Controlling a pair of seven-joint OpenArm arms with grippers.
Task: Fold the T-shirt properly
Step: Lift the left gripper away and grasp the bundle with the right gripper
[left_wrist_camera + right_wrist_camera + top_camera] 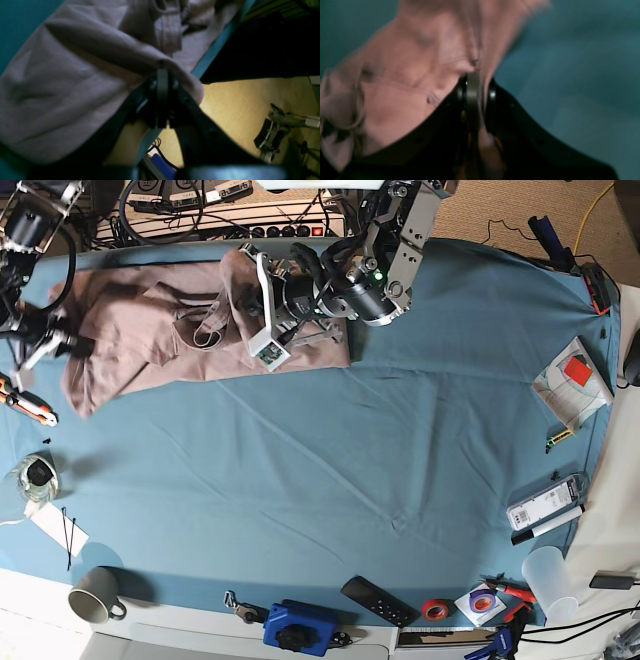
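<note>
Both grippers — left [162,75], right [476,82] — pinch the T-shirt [150,330] (bunched, wrinkled).

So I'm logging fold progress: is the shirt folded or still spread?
Neither: the shirt lies bunched and wrinkled at the table's far edge, with both grippers pinching its fabric. No neat fold shows.

The base view looks straight down from high above the blue table cover [400,450], taking in all of it. Both wrist views sit close behind their own jaws — each pressed near the T-shirt [150,330], which all three views share.
</note>
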